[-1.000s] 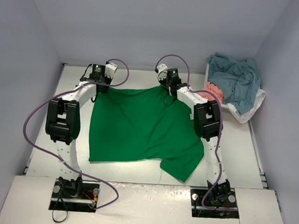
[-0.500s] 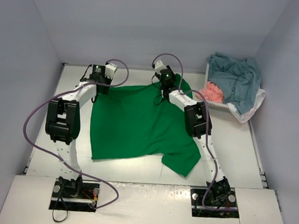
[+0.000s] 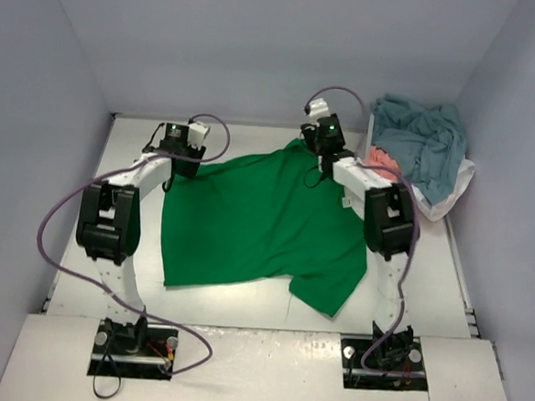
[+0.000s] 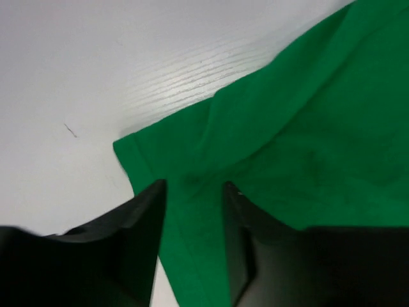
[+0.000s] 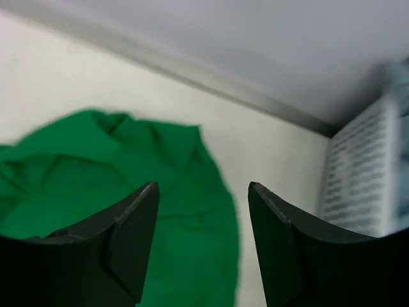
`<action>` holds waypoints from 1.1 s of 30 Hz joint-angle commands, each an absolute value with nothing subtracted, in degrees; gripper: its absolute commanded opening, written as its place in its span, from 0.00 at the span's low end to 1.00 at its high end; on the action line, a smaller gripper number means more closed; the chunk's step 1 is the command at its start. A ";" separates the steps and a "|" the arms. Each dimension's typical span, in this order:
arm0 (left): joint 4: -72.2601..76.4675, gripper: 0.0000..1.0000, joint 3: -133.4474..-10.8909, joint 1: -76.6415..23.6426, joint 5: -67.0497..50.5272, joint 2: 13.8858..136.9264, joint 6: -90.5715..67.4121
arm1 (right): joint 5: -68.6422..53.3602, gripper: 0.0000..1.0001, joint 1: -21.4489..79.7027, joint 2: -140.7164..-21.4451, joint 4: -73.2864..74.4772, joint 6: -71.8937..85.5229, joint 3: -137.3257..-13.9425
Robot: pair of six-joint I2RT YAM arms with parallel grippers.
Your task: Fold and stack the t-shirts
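the left claw sits at 10 o'clock on the table, low over the far left corner of the green shirt. in the left wrist view its 2 fingers are opening just above the shirt, and the cloth puckers into creases that run to that spot, where it is letting the corner go. bare table shows at 11 o'clock of that view. the green shirt lies spread over the middle of the table, mostly flat, with 1 sleeve trailing toward 5 o'clock and its far right corner bunched up at 1 o'clock. the right claw hangs over that bunched corner. in the right wrist view its fingers are wide apart with nothing between them, and the rumpled green cloth lies below them, not touched. at 2 o'clock on the table stands a white mesh basket, with a teal shirt heaped on top and a pink shirt showing at its near left side.
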State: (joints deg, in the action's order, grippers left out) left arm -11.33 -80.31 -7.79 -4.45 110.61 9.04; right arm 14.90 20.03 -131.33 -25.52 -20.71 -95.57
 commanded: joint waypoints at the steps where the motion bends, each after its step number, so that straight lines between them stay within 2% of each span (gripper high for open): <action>1: -8.79 0.39 -81.65 -8.09 -3.87 102.57 8.09 | 2.40 0.55 17.32 -117.70 -19.79 -12.66 -95.63; 2: -8.88 0.44 -81.65 -8.09 -3.95 101.52 8.17 | 1.24 0.55 17.40 -115.77 -17.51 -12.57 -95.80; 6: -10.45 0.51 -81.83 -8.09 -3.87 99.50 7.91 | -2.37 0.55 18.45 -112.50 -7.68 -13.71 -93.96; 11: -14.32 0.52 -80.69 -8.09 -6.23 95.28 7.91 | -11.84 0.54 20.21 -110.93 12.68 -18.44 -93.52; 14: -17.40 0.52 -78.84 -8.17 -8.87 91.85 8.70 | -11.43 0.53 22.05 -106.72 19.04 -23.61 -88.01; 23: -25.48 0.52 -70.41 -8.35 -16.95 80.87 13.53 | -11.07 0.53 23.12 -90.81 22.15 -30.58 -69.89; 29: -32.43 0.52 -65.40 -9.84 -20.65 76.64 17.75 | -9.93 0.52 23.73 -86.66 22.68 -31.11 -63.46; 33: -34.45 0.52 -63.20 -10.81 -18.02 76.55 19.16 | -10.63 0.52 23.82 -86.92 22.67 -30.76 -61.79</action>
State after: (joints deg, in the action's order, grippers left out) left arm -31.83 -62.87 -10.31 -18.00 78.00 16.38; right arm -10.07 23.68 -87.33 22.09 -30.15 -62.76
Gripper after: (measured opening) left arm 0.519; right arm 0.522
